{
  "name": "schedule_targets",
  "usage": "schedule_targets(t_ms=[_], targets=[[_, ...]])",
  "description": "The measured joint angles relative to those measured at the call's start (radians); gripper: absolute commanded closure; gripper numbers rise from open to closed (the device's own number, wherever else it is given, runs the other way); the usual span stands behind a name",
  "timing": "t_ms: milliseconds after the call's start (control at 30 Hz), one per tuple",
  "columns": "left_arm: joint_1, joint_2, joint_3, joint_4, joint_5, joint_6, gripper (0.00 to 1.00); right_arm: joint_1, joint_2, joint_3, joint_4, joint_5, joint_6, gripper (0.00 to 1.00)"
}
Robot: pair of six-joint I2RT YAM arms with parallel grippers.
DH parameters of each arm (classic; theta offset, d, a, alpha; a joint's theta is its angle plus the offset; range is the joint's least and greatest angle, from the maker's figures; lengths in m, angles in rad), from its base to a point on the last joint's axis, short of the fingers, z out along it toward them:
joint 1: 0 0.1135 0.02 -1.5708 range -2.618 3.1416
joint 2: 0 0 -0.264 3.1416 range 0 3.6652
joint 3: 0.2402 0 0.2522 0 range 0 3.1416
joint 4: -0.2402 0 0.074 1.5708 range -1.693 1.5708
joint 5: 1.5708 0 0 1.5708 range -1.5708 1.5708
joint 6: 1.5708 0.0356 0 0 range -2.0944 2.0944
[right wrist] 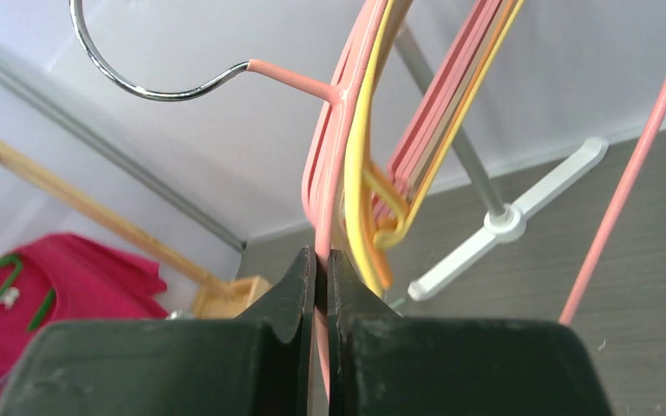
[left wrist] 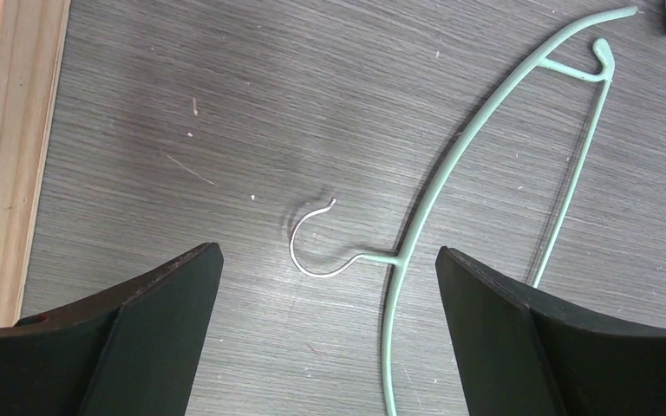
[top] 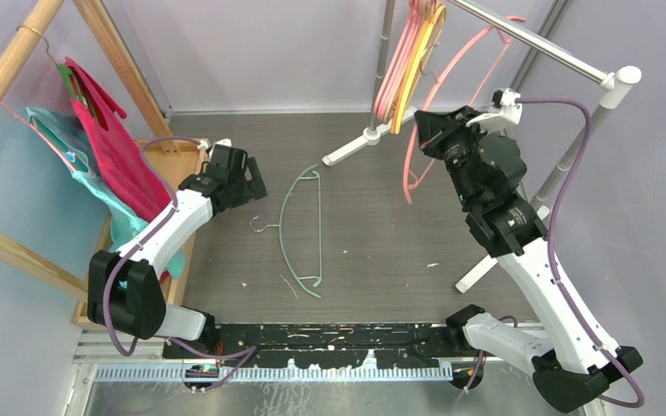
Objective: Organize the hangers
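A pale green hanger (top: 303, 230) lies flat on the table, its metal hook (top: 260, 227) pointing left. My left gripper (top: 256, 186) hovers just above it, open and empty. In the left wrist view the hook (left wrist: 312, 251) and the green hanger (left wrist: 451, 173) lie between the wide-apart fingers (left wrist: 165, 312). Several pink, yellow and orange hangers (top: 409, 65) bunch at the metal rail. My right gripper (top: 421, 130) is shut on a pink hanger (right wrist: 325, 147) at the front of that bunch. Its hook (right wrist: 139, 82) shows no rail in it.
A metal clothes rack has a rail (top: 538, 43) at the back right and white feet (top: 355, 146) on the table. The pink hanger (top: 451, 87) beside my right arm is the one my right gripper holds. A wooden rack (top: 17, 61) on the left holds magenta (top: 117, 152) and teal (top: 56, 139) garments.
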Motion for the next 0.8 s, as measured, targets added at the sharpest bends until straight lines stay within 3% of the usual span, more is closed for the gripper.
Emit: schedule_targets(t_ms=[333, 800], targets=[[0.0, 0.006, 0.003, 0.0, -0.001, 0.002, 0.02, -0.193, 0.101, 0.039, 0.111, -0.108, 0.075, 0.99], [0.0, 0.018, 0.007, -0.001, -0.018, 0.019, 0.02, -0.357, 0.266, 0.129, 0.253, -0.307, 0.208, 0.99]])
